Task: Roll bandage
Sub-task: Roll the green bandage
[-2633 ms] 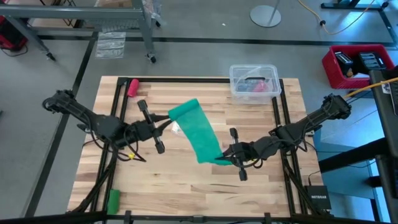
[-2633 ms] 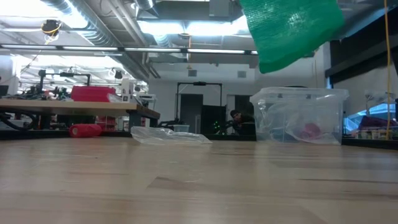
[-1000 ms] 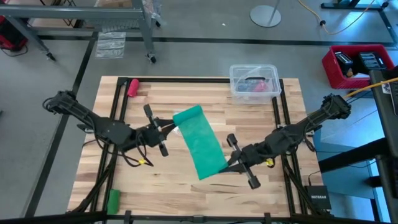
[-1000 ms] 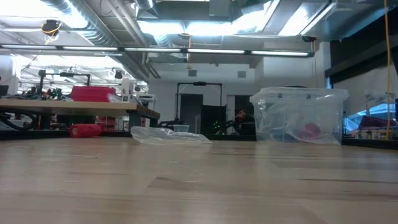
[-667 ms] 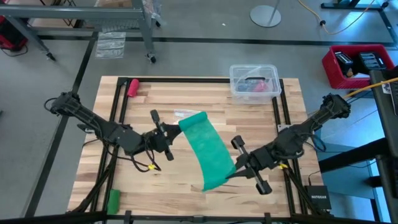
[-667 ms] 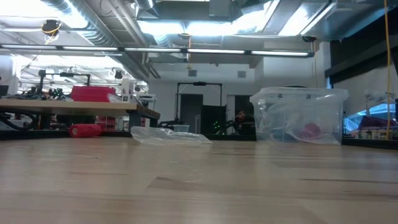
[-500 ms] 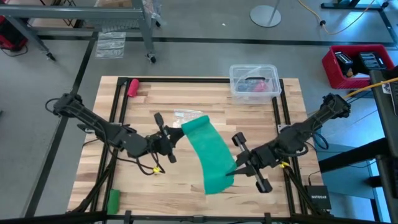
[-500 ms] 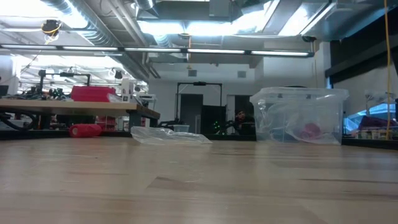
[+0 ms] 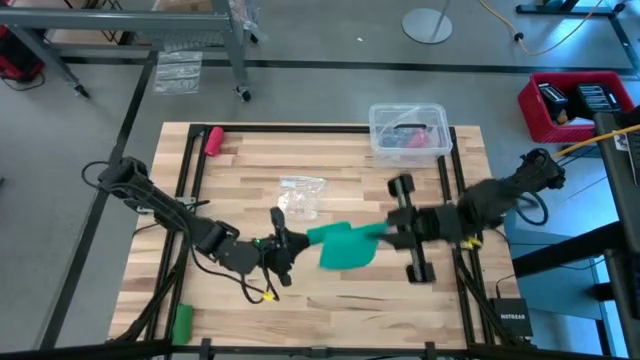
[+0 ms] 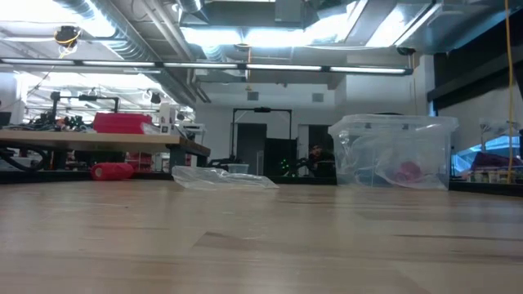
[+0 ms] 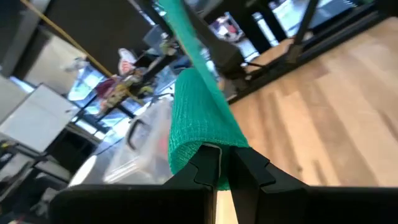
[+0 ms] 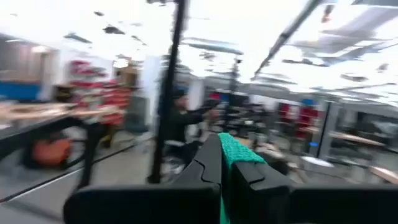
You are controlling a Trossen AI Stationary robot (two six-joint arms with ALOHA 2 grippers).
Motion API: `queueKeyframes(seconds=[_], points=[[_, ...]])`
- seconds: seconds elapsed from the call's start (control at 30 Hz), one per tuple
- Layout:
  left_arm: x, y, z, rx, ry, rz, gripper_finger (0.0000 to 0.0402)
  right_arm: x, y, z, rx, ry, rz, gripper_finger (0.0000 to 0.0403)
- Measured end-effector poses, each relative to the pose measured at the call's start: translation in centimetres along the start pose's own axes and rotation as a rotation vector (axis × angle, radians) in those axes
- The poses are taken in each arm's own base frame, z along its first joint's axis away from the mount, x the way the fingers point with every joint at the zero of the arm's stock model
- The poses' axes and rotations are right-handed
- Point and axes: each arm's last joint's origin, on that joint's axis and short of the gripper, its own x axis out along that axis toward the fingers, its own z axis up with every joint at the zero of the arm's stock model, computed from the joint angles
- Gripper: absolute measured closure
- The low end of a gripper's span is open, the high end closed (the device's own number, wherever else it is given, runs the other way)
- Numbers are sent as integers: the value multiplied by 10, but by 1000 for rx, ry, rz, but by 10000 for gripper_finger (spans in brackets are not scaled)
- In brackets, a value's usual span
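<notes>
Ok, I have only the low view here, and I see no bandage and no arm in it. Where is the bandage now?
Observer: The bandage hangs above the table's middle, stretched between both grippers.
Operator: Is each end held?
Observer: Yes. The left gripper is shut on one end, seen in its wrist view.
Operator: And the other?
Observer: The right gripper is shut on the other end.

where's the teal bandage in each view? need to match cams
High view: bandage, stretched between left gripper and right gripper, mid-table.
Low view: not in it.
Left wrist view: bandage pinched in its own fingers.
Right wrist view: bandage pinched in its own fingers.
Shared landmark: clear plastic bin.
</notes>
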Motion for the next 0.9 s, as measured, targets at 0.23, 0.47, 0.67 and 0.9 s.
queueKeyframes(seconds=[0.23,0.47,0.67,0.9], points=[[3,-26,-3,-55,-11,-100,384,7,-48,-5,45,33,-256,391],[-5,-37,9,-235,-129,-228,384,8,-95,-29,43,174,-460,388],[-11,-31,26,-500,-288,-347,384,8,-120,-53,4,331,-537,387],[-19,-20,34,-618,-350,-412,384,9,-130,-74,-23,457,-561,386]])
